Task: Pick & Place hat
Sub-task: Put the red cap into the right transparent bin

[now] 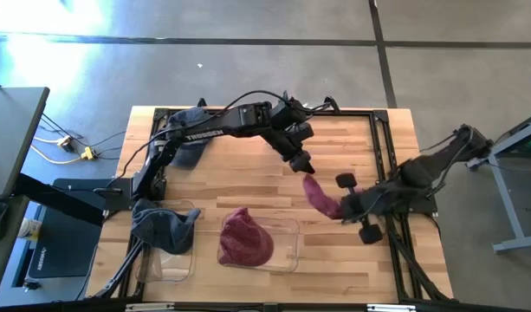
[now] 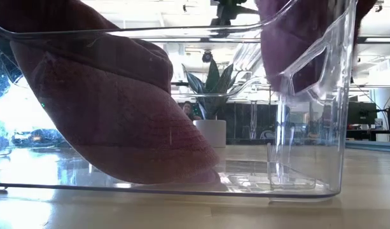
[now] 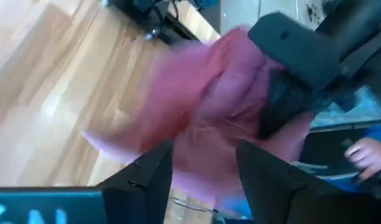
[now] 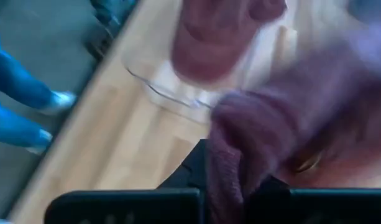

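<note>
A maroon hat [image 1: 320, 196] hangs in the air above the right middle of the table [image 1: 248, 165], stretched between the two grippers. Its lower right end is pinched in the right gripper [image 1: 343, 208], whose fingers are pressed together on the cloth; the right wrist view shows the knitted fabric bunched right at that claw [image 4: 230, 186]. The upper left end of the hat sits just at the left gripper [image 1: 303, 165], whose fingers stand spread in the left wrist view [image 3: 199, 168], with the pink-maroon cloth [image 3: 209, 106] lying just beyond them rather than clamped, so this looks like a handover, with the left claw letting go

As for progress, a second maroon hat [image 1: 245, 238] already lies in the clear bin [image 1: 291, 251] at the near middle of the table, filling much of it in the low view [image 2: 105, 114]. A dark grey hat [image 1: 161, 225] is draped over another clear bin [image 1: 180, 260] at the near left, and a further dark hat [image 1: 189, 130] lies at the far left corner. So part of the sorting appears done, and the held hat is not yet placed: it is to the right of, and farther away than, the bin with its maroon twin, well apart from it

What seems left is for the right arm to carry it leftward and nearer, then drop it in
</note>
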You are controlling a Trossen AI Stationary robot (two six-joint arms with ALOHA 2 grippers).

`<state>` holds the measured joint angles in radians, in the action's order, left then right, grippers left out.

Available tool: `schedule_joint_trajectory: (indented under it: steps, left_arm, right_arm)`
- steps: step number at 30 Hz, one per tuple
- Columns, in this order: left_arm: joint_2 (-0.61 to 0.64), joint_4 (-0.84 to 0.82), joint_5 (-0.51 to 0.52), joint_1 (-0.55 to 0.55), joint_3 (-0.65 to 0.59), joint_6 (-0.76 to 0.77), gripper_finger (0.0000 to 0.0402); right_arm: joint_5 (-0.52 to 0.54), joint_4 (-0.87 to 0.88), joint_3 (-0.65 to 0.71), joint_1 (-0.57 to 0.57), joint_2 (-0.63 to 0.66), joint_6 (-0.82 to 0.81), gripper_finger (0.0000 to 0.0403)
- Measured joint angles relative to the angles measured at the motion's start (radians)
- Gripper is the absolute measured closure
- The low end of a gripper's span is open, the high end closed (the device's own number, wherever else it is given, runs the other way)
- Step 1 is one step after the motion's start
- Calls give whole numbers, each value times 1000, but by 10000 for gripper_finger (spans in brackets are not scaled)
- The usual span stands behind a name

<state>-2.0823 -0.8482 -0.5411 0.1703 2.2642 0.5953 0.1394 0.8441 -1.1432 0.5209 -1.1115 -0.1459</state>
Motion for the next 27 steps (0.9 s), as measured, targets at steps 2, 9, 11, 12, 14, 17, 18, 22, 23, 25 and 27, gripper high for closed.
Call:
schedule_joint_trajectory:
  steps: [2,9,11,12,14,17,18,22,23,25,27]
  left_arm:
    - [10,6,1,0,0,-46,225]
    - [97,36,53,-27,-1,-241,229]
    - [107,108,67,-61,2,-312,229]
    - [120,131,76,-84,1,-349,230]
    - [145,160,101,-135,-4,-417,230]
    - [157,256,148,-213,4,-503,230]
    - [156,280,158,-237,3,-513,230]
    - [152,381,180,-299,-3,-514,218]
    - [146,399,188,-305,2,-512,210]
    - [138,409,201,-305,4,-474,190]
    - [127,403,208,-303,-1,-418,165]
  right_arm:
    - [-53,0,-28,-21,16,-22,397]
    - [-223,-3,-109,-74,39,-57,400]
    - [-263,-14,-133,-80,33,-55,400]
    - [-284,-21,-145,-84,32,-51,400]
    - [-326,-39,-169,-84,29,-33,401]
    - [-358,-57,-211,-84,26,-19,401]
    - [-360,-57,-227,-85,25,-21,401]
    - [-363,-54,-290,-91,7,-18,401]
    - [-363,-50,-305,-92,0,-17,401]
    - [-362,-36,-336,-92,-12,-18,401]
    - [-361,-19,-361,-92,-27,-18,402]
